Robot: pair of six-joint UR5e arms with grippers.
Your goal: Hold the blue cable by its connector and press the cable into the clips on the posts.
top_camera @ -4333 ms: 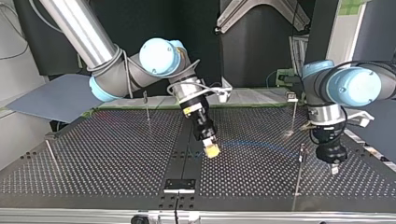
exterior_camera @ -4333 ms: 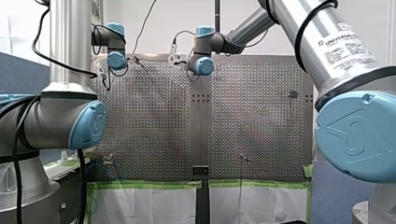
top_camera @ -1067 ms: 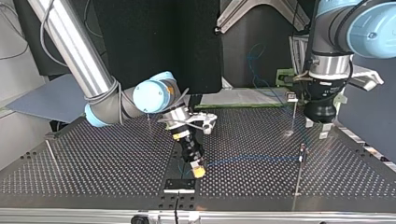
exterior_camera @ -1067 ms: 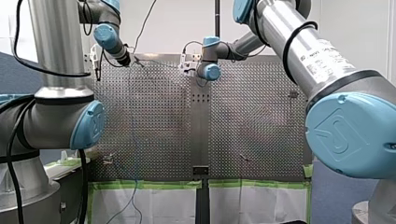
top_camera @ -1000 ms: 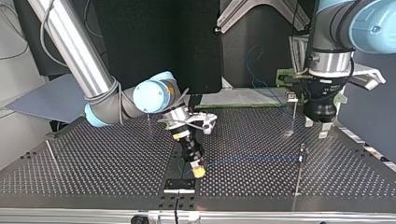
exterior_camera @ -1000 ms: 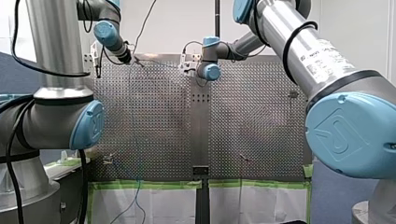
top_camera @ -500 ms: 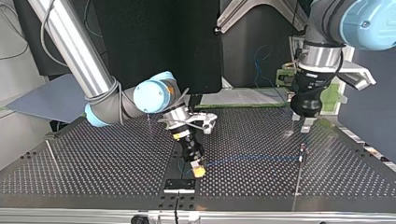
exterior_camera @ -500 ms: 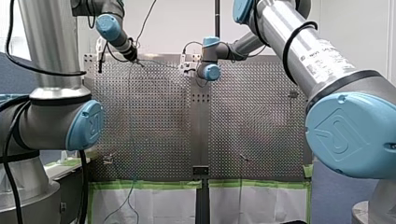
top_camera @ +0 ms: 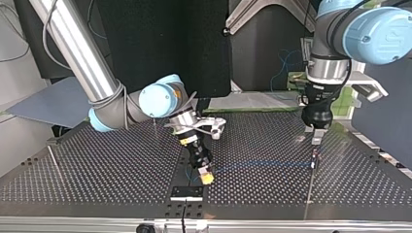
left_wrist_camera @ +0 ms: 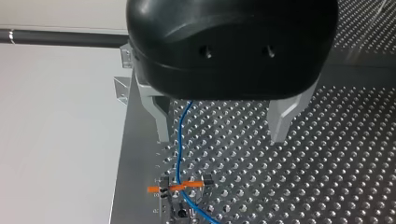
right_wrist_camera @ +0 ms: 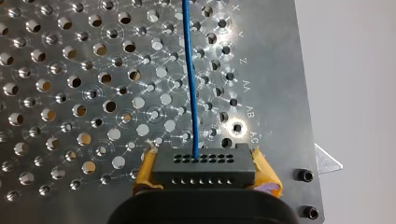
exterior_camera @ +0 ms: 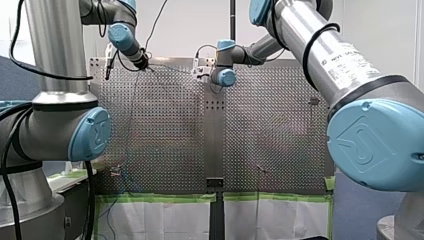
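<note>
My right gripper point(right_wrist_camera: 204, 169) is clamped on the connector point(right_wrist_camera: 205, 161), a black, matt, oblong block with two rows of small round holes in its face. The yellow pads point(right_wrist_camera: 145, 171) press on the block's two short ends. The blue cable point(right_wrist_camera: 190, 84), thin, round and smooth, leaves a hole near the middle of the upper row. It runs straight ahead of the gripper over the table point(right_wrist_camera: 70, 70), a bright metal sheet drilled with regular rows of round holes. Stamped letters point(right_wrist_camera: 245, 98) follow the sheet's edge beside the cable, and two black screws point(right_wrist_camera: 306, 175) sit at the corner beside the gripper.

In the top view this gripper is low over the table, near a black plate point(top_camera: 187, 192). From it the cable stretches as a faint blue line across the holes to the head of a thin, rod-like post point(top_camera: 310, 187). My left gripper point(top_camera: 315, 135) hangs just above that head, apart from it. More thin posts point(top_camera: 53, 162) stand elsewhere on the table, well apart from the cable.

In the left wrist view my left gripper is open and holds nothing. Its two grey metal fingers point(left_wrist_camera: 161, 119), flat and tapering, stand wide apart under a rounded, glossy black housing. The cable drops between them, nearer one finger, and crosses an orange clip point(left_wrist_camera: 175, 187) on the post's head. Whether it sits inside the clip or only lies across it, I cannot tell. The housing hides the cable's upper run.
</note>
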